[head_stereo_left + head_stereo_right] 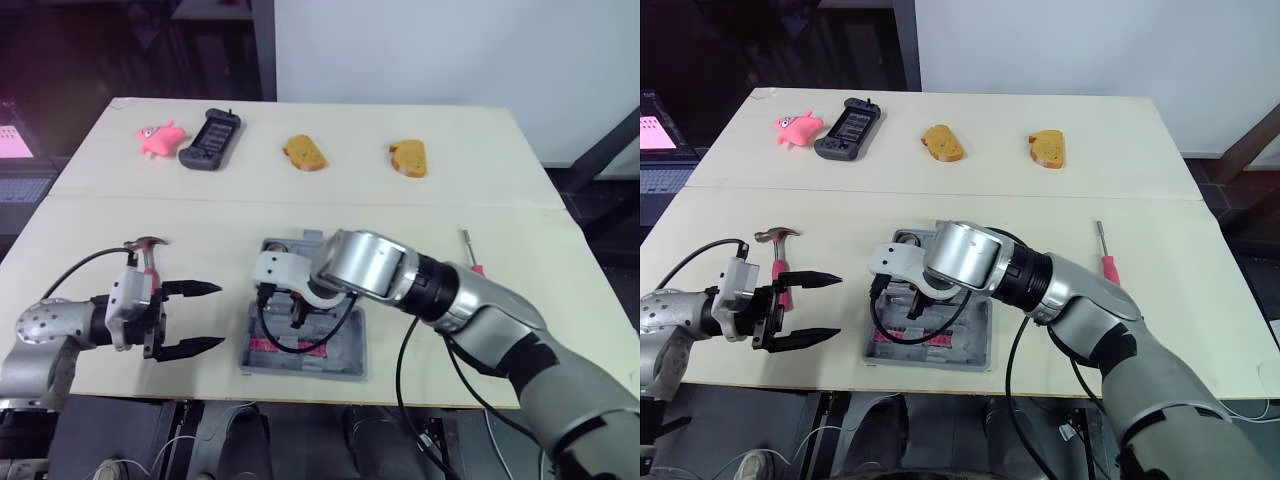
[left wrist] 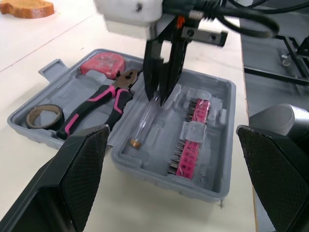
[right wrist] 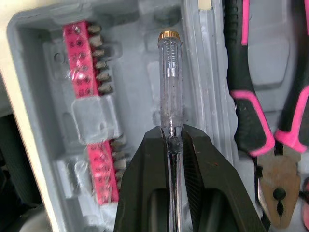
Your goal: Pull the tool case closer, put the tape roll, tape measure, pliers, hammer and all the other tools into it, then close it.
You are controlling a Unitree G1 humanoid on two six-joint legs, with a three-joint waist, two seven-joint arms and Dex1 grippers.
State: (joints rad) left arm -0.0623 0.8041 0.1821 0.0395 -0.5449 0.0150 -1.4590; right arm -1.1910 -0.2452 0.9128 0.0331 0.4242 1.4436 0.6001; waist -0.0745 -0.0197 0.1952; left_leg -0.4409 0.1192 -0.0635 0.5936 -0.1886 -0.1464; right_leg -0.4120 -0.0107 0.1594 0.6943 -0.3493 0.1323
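The surface (image 1: 420,215) is taken up at its 6 o'clock edge by the grey case (image 1: 340,362), which is laid open and flat. It is judged close enough for both arms to work in it.

The right tool (image 3: 172,133) is held low inside the case, with its fingers pinched on the thin shaft of a clear tester (image 3: 171,82). The tester is lined up along a long moulded groove, so placing it in that slot is judged to be the step in hand.

The left tool (image 1: 215,315) is held at the case's 9 o'clock, spread wide with nothing in it. It is probably parked there to stay clear of the right arm.

The hammer (image 1: 777,236) is seen on the surface at the case's 9 o'clock, just behind the left tool and not yet packed. A red-handled screwdriver (image 1: 1108,268) is also seen out on the surface at the case's 3 o'clock, apart from it.

Inside the case, the pliers (image 2: 99,104) are laid in a recess beside the groove. The tape measure (image 2: 102,64) is seated near their jaws and the tape roll (image 2: 44,116) near their handles. Pink bits (image 2: 190,145) are clipped on the groove's other side. Closing is judged premature while tools are out.
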